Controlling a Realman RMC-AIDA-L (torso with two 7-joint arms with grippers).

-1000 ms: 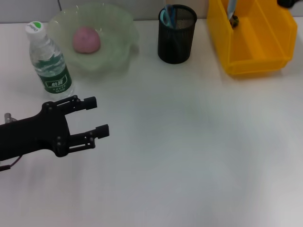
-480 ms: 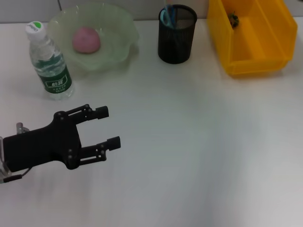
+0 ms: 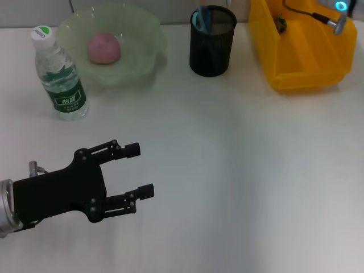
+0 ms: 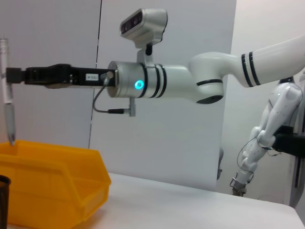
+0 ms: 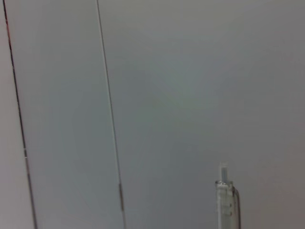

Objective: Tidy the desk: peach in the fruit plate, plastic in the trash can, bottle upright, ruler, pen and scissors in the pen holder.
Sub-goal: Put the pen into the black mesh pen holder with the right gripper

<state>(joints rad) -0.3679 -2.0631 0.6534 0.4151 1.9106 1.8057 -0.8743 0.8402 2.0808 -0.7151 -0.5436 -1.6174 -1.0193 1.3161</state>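
The right claw [image 4: 8, 75] pinched a thin, stiff, light pen [image 4: 6, 90] by its upper barrel near the black pen holder, while the left claw [image 3: 139, 169] hung open, empty.

A wide stretch of bare white table [image 3: 239, 170] lay open from the centre toward 3 and 6 o'clock. Obstacles lined the far edge: a water bottle [image 3: 59, 75] stood upright at 10 o'clock, just beside a green plate [image 3: 136, 40] at 11, a black mesh pen holder [image 3: 211, 41] at 12, and a yellow bin [image 3: 301, 51] at 1 to 2. The left gripper [image 3: 139, 170], jaws spread, occupied 8 o'clock.
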